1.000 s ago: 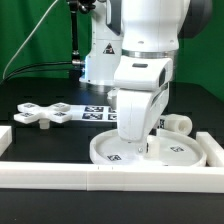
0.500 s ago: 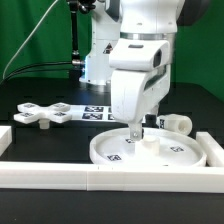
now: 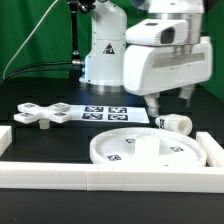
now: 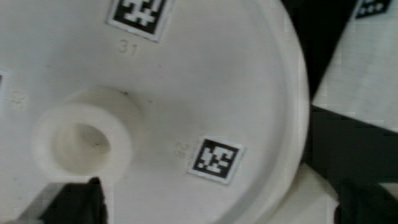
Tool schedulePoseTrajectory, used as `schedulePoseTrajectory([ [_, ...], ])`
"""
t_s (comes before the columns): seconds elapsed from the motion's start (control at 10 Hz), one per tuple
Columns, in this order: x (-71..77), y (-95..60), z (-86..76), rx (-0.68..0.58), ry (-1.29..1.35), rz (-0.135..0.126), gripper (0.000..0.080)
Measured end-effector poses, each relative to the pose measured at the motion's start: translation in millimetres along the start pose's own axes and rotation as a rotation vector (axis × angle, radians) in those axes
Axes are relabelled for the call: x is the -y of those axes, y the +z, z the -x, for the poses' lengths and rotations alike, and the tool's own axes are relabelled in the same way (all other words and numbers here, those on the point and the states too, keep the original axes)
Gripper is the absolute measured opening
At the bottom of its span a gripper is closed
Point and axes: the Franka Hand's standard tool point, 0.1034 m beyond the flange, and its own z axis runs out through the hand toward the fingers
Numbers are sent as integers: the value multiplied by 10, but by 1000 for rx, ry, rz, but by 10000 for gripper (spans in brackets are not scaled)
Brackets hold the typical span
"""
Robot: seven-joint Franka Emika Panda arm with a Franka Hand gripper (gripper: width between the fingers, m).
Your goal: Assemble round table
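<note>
**A:** What is the gripper (image 3: 168,104) doing?

**B:** It is hanging in the air over the black table (image 3: 40,150), holding nothing. Its two fingers (image 3: 153,107) are standing well apart. In the wrist view the dark fingertips (image 4: 75,198) are showing wide of each other, with only white plastic between them.

**A:** And what is lying nearest to it?

**B:** In the exterior view the cylinder post (image 3: 178,124) is sitting at about five o'clock from the gripper, clear of the fingers. It seems to be lying on its side. It is resting just beside the rim of the round disc (image 3: 140,152), at the disc's two o'clock. I cannot tell whether the two are touching.

**A:** Where is the disc itself?

**B:** It is lying flat, rim up, at about seven o'clock from the gripper. The wrist camera is looking onto the disc's face (image 4: 214,90), where the raised hub (image 4: 80,140) and two square tags are showing.

**A:** And the rest?

**B:** The cross piece (image 3: 40,113) is lying flat at the disc's ten o'clock, well apart from it. The marker board (image 3: 105,113) is lying at the disc's eleven o'clock, between the cross piece and the post. One border bar (image 3: 100,178) is running along the front at the disc's six o'clock, very near the rim.
</note>
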Motion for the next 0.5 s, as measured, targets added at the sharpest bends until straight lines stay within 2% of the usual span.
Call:
schedulePoseTrajectory([
  [0.1,120,11,-43,1,-4,-2,648],
  [0.5,120,24,-16,33,-32,-14,648],
])
